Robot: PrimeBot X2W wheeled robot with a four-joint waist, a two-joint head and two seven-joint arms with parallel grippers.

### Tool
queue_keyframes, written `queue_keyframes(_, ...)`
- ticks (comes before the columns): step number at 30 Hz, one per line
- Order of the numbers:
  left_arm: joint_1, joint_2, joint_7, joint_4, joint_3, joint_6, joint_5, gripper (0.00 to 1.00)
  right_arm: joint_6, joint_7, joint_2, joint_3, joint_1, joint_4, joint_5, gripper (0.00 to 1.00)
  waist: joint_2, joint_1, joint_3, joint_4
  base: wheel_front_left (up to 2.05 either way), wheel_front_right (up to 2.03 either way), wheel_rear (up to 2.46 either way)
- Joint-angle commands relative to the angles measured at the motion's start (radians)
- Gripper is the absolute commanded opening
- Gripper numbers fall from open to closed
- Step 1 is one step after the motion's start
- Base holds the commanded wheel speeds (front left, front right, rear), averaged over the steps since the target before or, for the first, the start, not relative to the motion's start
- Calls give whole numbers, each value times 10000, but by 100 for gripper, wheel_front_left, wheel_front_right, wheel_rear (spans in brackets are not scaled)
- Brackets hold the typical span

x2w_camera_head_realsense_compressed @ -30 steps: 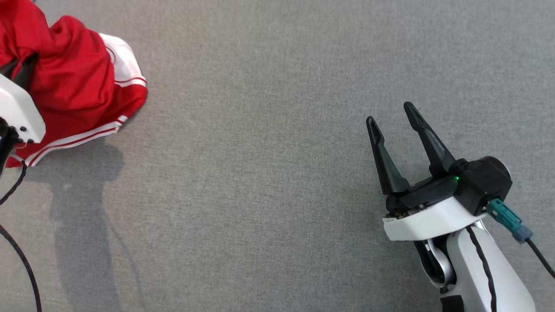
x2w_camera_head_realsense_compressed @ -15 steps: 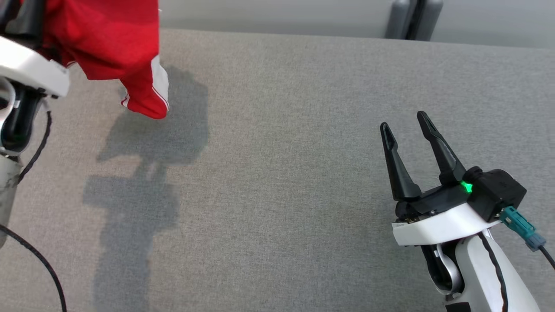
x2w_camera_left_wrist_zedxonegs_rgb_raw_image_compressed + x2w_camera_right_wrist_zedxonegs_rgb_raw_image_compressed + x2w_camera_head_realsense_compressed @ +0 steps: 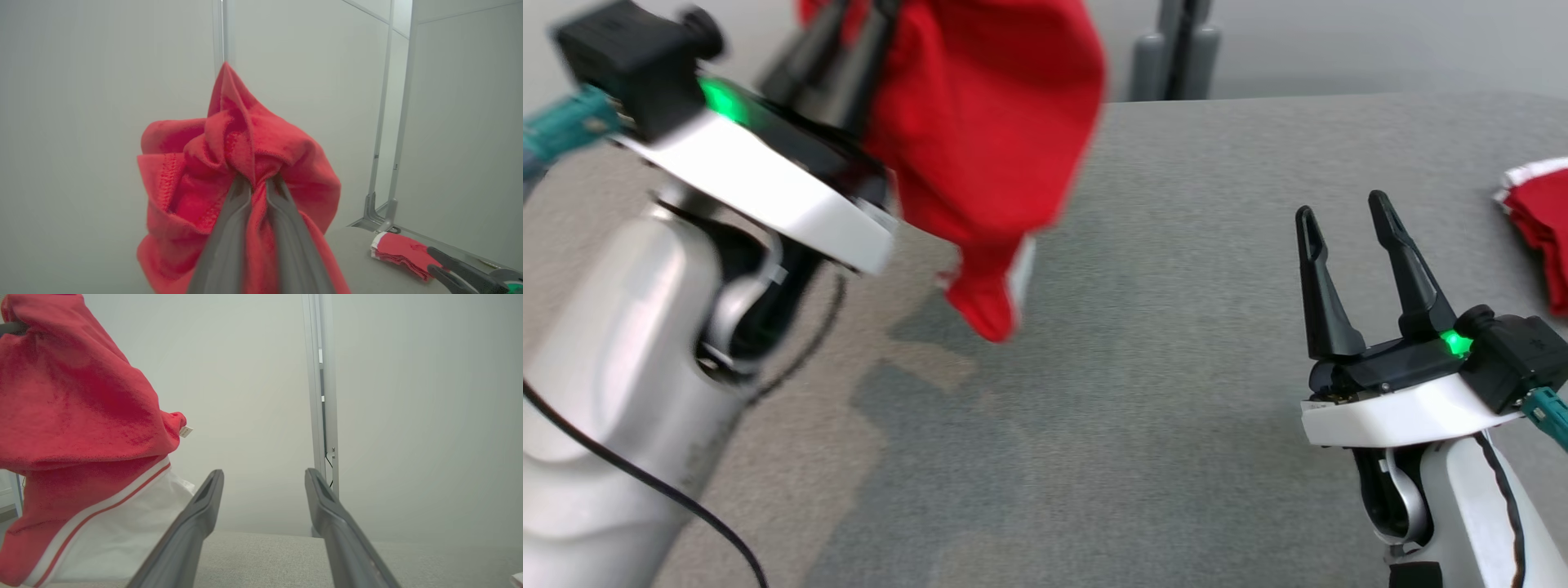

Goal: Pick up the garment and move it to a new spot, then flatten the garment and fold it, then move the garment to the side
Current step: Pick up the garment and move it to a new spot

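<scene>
1. Lifted off the bench [image 3: 1176,367] within the last second, the red garment [image 3: 988,122] now hangs from the left pincer [image 3: 256,183]. Earlier it lay bunched near the left edge. The head camera has also tilted up, so the bench's far edge has come into sight; part of that apparent shift is the camera's.
2. The left pincer is clamped narrow on a gathered fistful of the cloth, which bulges around both fingers in the left wrist view.
3. The garment is in the air over the left half of the bench. Its white-striped hem [image 3: 102,535] trails lowest, and its shadow [image 3: 915,392] falls beneath.
4. The right pincer [image 3: 1339,206] stands wide and holds nothing. It is above the bench towards the near right corner, well apart from the garment.
5. A folded red pile [image 3: 1539,220] lies at the right edge.
6. As I judge it, the pick-up is done and the carry to a new spot is under way; flattening and folding are not yet begun.
7. Hard to make out:
   - The left arm and the cloth are blurred in the head view, which cuts off the garment's top.
   - Whether the lowest tip touches the bench, I cannot tell.
   - What kind of garment it is stays unclear while it is bunched.
   - The folded pile is cut off at the frame's edge.
</scene>
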Motion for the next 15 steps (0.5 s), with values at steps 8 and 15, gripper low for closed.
queue_keyframes(8, 702, -587, 461, -599, -919, 77, -172, 0, -3, -14, -39, -203, 40, -262, 25, 100, 0, 0, 306, -1780, 0, 0, 0)
queue_keyframes(15, 845, -474, 487, 1215, -1816, 533, 1081, 0, -3, -15, -32, -169, -38, -397, 186, 100, 0, 0, 609, -2659, 0, 0, 0)
